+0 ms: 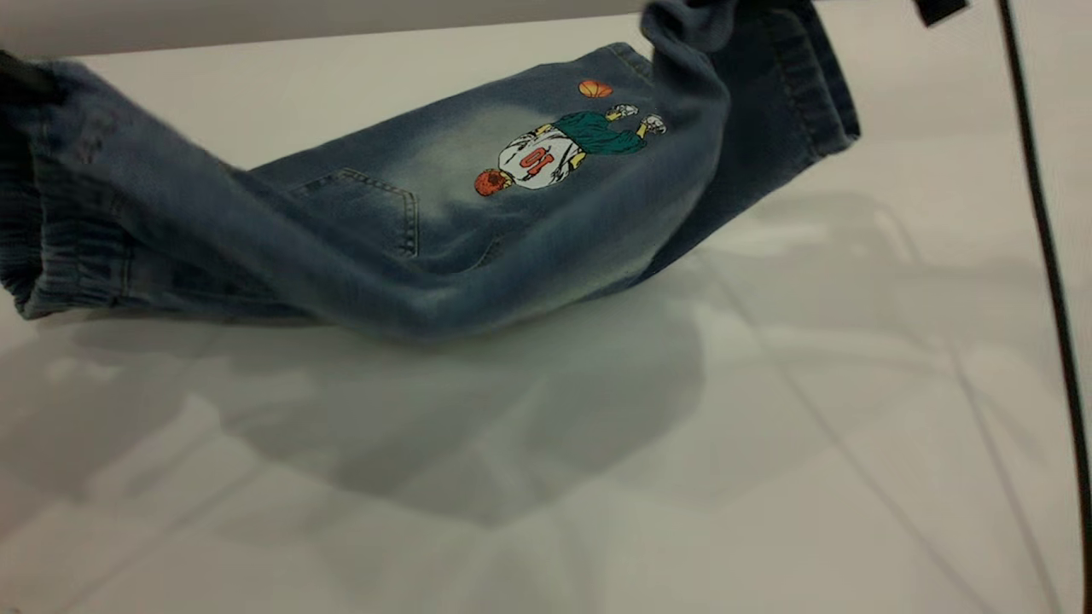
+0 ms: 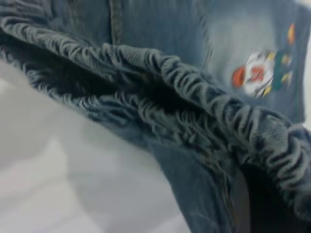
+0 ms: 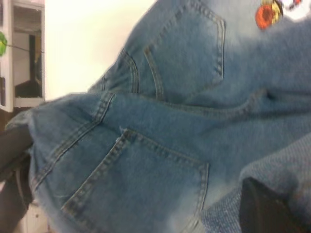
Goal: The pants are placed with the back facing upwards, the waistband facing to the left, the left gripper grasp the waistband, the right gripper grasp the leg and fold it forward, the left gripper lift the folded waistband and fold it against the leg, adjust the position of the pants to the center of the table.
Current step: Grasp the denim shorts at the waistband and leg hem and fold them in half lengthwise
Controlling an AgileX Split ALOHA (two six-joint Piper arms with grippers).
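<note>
One pair of pants (image 1: pixel 444 222) hangs slung between the two arms, its long axis running left to right across the desk (image 1: pixel 768 443), both ends raised and the middle sagging but hanging clear of the surface. The waistband (image 1: pixel 51 239) is at the left end, and the left wrist view shows its gathered ruffles (image 2: pixel 194 97) close up. The left tool (image 1: pixel 26 81) appears only as a dark sliver at the left edge above the waistband, so whether it is clamped on the cloth cannot be told, though the lifted band suggests a hold. At the right end the plain leg (image 1: pixel 768 77) is pulled up out of the top of the exterior view and curls over the printed leg (image 1: pixel 563 153); the right tool (image 3: pixel 265 211) shows only as a black block against the pale desk, and its grip cannot be read either. Judging by this, the forward fold is partway done: the lifted leg must go toward the far side, and each arm is nearest its own end. The desk is pale, smooth and slightly glossy, carrying soft shadows. A black cable (image 1: pixel 1045 256) hangs at the right.
</note>
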